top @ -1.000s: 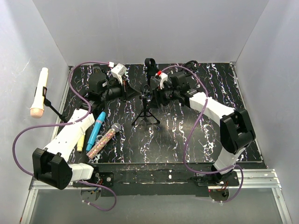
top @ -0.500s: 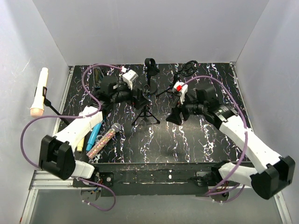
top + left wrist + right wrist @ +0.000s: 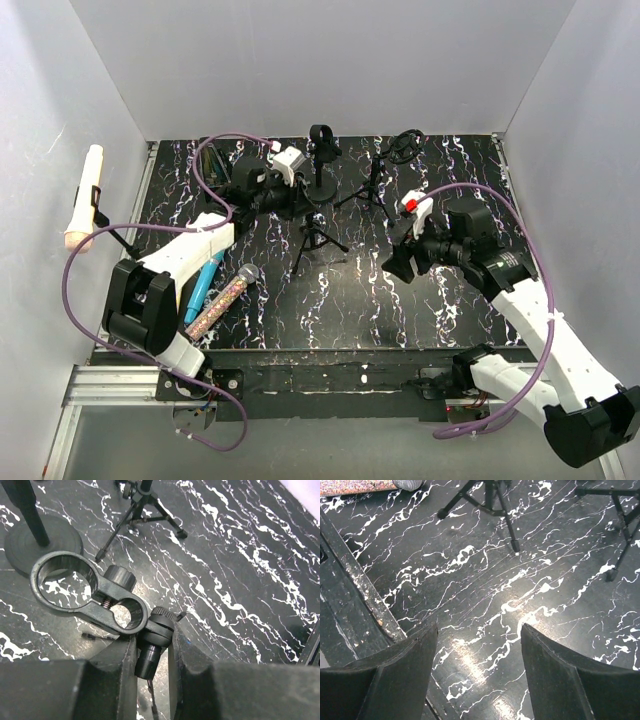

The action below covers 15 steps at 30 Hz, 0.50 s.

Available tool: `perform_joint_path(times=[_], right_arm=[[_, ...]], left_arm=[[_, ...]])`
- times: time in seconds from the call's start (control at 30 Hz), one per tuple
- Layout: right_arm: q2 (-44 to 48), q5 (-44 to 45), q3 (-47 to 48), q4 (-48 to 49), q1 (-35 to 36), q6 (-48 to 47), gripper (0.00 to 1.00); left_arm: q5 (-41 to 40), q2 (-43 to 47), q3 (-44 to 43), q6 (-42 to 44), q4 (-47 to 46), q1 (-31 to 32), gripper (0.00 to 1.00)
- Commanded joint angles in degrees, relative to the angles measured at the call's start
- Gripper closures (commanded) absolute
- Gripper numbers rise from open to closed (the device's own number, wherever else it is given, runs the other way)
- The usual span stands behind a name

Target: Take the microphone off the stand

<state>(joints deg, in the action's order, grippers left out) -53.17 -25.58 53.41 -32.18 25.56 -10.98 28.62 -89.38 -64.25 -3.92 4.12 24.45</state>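
We hold the tripod stand [image 3: 318, 240] by its neck. The left gripper [image 3: 152, 645] is clamped on the swivel joint just under the clip [image 3: 90, 596], and the clip's ring is empty, with the table [image 3: 360, 300] showing through it.

A second ago both grippers met at the head of this stand. Since then the right gripper [image 3: 398, 262] has drawn back to the right of the stand and toward the near edge. Its wrist view shows its fingers [image 3: 415, 670] spread wide over bare marbling, carrying nothing. The stand's feet have also turned a little under our left hold.

We read this as meaning nothing came away with the right arm, and this stand bears no microphone. The glitter microphone [image 3: 225, 297] and the blue microphone [image 3: 205, 275] lie flat just left of the stand, on its near side.

The only one we see still mounted is the cream microphone [image 3: 85, 195]. It is far left of the tripod stand, beyond the table's edge, tilted with its wide end down on a side stand [image 3: 112, 232]. If that is the one meant, its removal has not begun. The left arm is the nearer, but it must first let go of the tripod stand.
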Motion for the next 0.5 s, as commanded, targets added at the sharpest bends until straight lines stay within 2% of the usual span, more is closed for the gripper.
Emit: perform_joint_path(times=[0.0, 0.2, 0.47], right_arm=[[2.45, 0.01, -1.29, 1.59, -1.83, -0.71, 0.26], [3.68, 0.18, -2.25, 1.86, -3.59, -0.62, 0.26], [4.65, -0.52, -3.57, 2.65, -4.12, -0.62, 0.27]], left_arm=[[-1.55, 2.37, -4.21, 2.6, 1.41, -0.63, 1.0], [-6.37, 2.11, -5.71, 7.69, 1.07, -2.38, 1.0], [-9.64, -3.77, -10.01, 13.59, -3.76, -6.68, 1.0]])
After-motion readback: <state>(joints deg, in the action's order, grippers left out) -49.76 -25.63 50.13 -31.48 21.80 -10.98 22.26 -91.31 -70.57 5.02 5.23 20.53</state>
